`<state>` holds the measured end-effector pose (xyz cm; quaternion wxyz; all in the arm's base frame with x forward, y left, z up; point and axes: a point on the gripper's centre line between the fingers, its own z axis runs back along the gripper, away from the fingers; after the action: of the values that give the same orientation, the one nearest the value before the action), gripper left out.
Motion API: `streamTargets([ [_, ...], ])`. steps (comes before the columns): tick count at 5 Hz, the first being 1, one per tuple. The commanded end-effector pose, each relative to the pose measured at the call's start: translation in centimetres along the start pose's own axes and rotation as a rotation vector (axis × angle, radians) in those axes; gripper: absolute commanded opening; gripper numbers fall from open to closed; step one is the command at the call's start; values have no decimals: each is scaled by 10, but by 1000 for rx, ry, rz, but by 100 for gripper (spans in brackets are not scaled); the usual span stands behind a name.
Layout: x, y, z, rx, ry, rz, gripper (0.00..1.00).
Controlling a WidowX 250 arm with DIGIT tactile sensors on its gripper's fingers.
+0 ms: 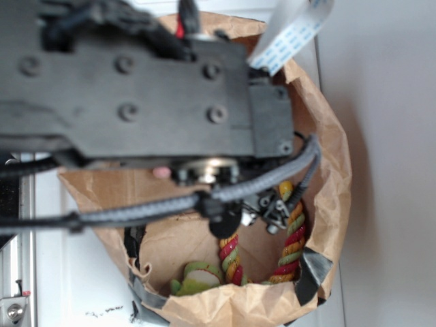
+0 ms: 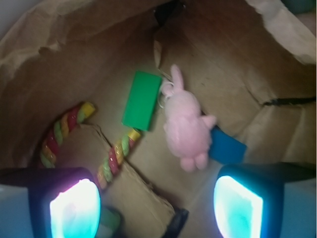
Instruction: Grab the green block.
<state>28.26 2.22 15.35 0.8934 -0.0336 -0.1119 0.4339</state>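
Note:
In the wrist view the green block (image 2: 141, 100) lies flat on the floor of a brown paper bag (image 2: 59, 59), its right edge touching a pink plush rabbit (image 2: 185, 124). My gripper (image 2: 156, 206) hovers above the bag floor, nearer the camera than the block, open, with nothing between its glowing pads (image 2: 74, 208). A blue block (image 2: 227, 146) peeks out from under the rabbit's right side. In the exterior view my arm (image 1: 136, 88) covers most of the bag (image 1: 327, 170), and the green block is hidden there.
A green-yellow-red twisted rope (image 2: 116, 156) curves along the bag floor left of the block; in the exterior view the rope (image 1: 293, 235) shows too. A cardboard flap (image 2: 143, 193) lies below the gripper. Bag walls rise on all sides.

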Motion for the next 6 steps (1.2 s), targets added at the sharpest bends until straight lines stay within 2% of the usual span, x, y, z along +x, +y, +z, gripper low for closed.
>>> streamTargets([
  [1,23,7,-26,3,-15,52,100],
  [2,25,5,-34,28,33,117,100],
  [4,24,11,-36,100,155,422,100],
  [6,24,11,-36,100,155,422,100],
])
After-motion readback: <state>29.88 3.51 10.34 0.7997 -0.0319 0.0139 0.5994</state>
